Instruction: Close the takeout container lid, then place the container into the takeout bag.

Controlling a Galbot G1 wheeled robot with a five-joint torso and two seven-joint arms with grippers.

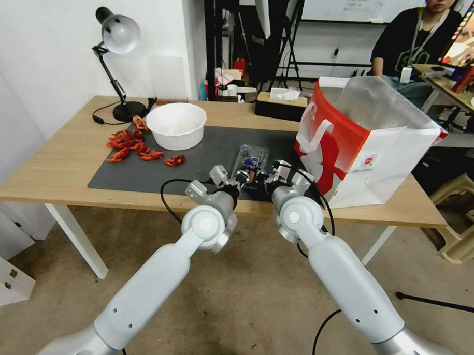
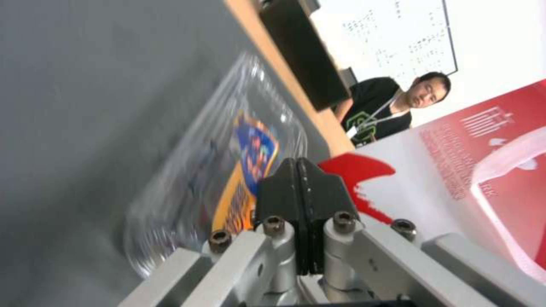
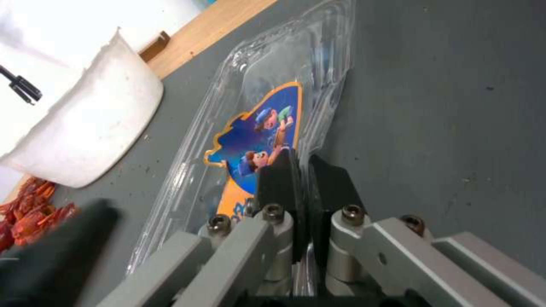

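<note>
Presently both grippers sit at the near edge of the grey mat (image 1: pixel 144 174), side by side, working on the container (image 1: pixel 250 165). That clear clamshell lies flat on the mat, just left of the bag (image 1: pixel 372 151) and right of the white bowl (image 1: pixel 176 124). Its lid (image 3: pixel 267 115), bearing a blue and orange cartoon label, faces up.

Left gripper (image 2: pixel 297 170): fingers pressed fully together, with the container's near edge just past the tips; whether plastic is caught between them cannot be told.

Right gripper (image 3: pixel 300 168): fingers shut, with the clear plastic rim of the container pinched between them at its near right edge.

The bag stands upright and open-mouthed at the table's (image 1: pixel 51 166) right end, foil lining visible. Red scraps (image 1: pixel 129 145) lie scattered left of the bowl.
</note>
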